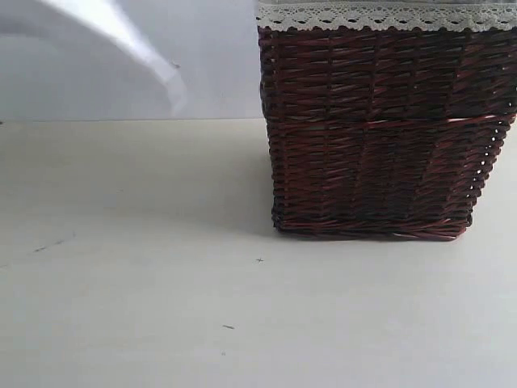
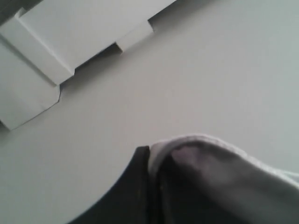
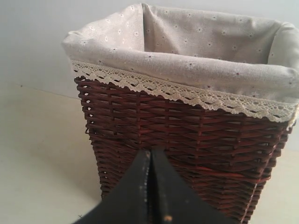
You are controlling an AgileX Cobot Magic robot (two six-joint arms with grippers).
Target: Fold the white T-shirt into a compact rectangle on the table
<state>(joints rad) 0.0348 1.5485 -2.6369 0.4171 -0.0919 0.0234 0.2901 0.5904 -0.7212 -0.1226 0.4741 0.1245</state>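
Two tools in play, and both are closed. The left tool [image 2: 148, 161] has its dark jaws pinched shut on a fold of the white T-shirt [image 2: 219, 163]. The soft cloth bunches over the tip and trails off to one side, and that's the only part of the shirt we get a clean look at. Behind it the left wrist view shows just a plain pale surface and some white boxy panels [image 2: 70, 32].

Over to the right tool [image 3: 150, 156]: its black fingers are pressed flat together with nothing between them, and it points straight at the dark brown wicker basket [image 3: 182, 135]. The basket's spotted fabric liner [image 3: 201, 42] folds over the rim, with a cream lace trim [image 3: 187, 95] running beneath it.

From the exterior view, the basket [image 1: 380, 145] sits upright on the counter [image 1: 121, 283], off to the right. A few tiny dark specks mark the pale surface in front of it. A pale blurred streak [image 1: 137, 44] slants across the upper left, and it's the white T-shirt hanging from the left tool. No shirt lies on the visible stretch of counter.
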